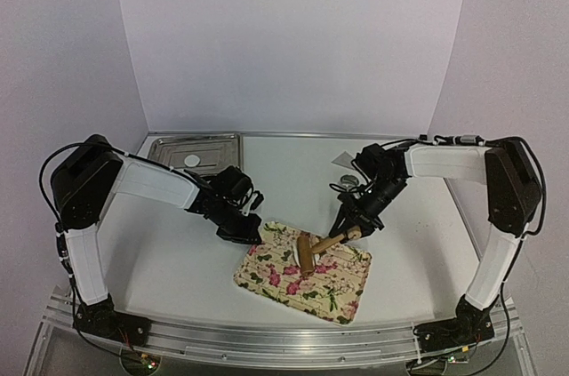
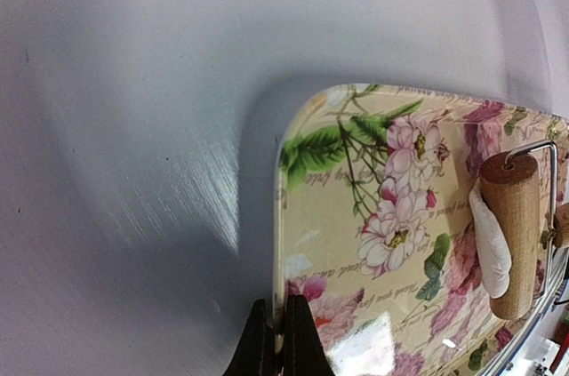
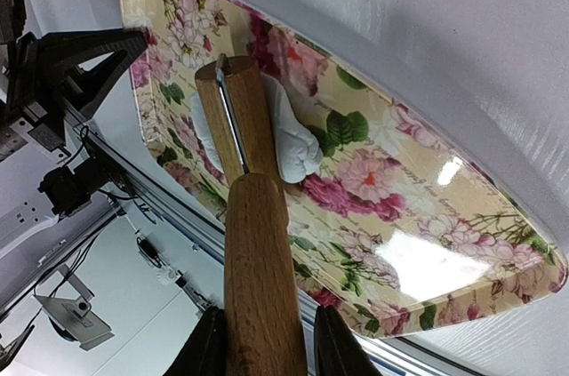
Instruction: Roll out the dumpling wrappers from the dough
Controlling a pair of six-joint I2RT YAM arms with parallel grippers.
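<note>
A floral board [image 1: 333,292] lies on the table near the front. On it is a lump of white dough [image 3: 289,140], with the drum of a wooden roller [image 3: 236,118] lying across it. My right gripper [image 3: 267,314] is shut on the roller's wooden handle [image 3: 258,260], coming from the board's right side. My left gripper [image 2: 281,305] is shut on the board's left rim [image 2: 279,216], one finger on each side of the edge. One dumpling wrapper [image 1: 192,161], a small white disc, lies in the metal tray [image 1: 218,147] at the back left.
A metal ring cutter [image 1: 348,182] sits on the table behind my right gripper, with the grey blade of a dough scraper beyond it. White walls close in the back and sides. The arms' base rail [image 1: 284,340] runs along the front edge.
</note>
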